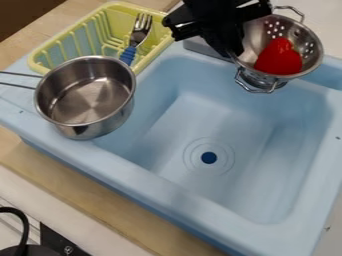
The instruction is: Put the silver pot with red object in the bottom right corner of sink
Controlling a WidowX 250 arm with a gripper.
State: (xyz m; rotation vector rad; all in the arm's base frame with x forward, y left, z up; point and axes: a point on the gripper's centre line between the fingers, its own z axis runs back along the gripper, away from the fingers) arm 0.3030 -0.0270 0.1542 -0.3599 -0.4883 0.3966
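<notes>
The black gripper (pixel 231 49) hangs down from the top edge, right of centre, shut on the left rim of the silver pot (pixel 312 50), a small colander with holes and wire handles. This pot is tilted over the sink's back rim, and a red object (pixel 279 57) lies inside it. Below and in front lies the light blue sink (pixel 167 192), whose basin has a dark round drain (pixel 209 158). Whether the pot's underside touches the rim, I cannot tell.
A steel saucepan (pixel 85 102) stands on the sink's left rim, its handle pointing left. Behind it is a yellow dish rack (pixel 50 56) with a blue-handled fork (pixel 137 37). A black cable (pixel 24 222) curves at the lower left.
</notes>
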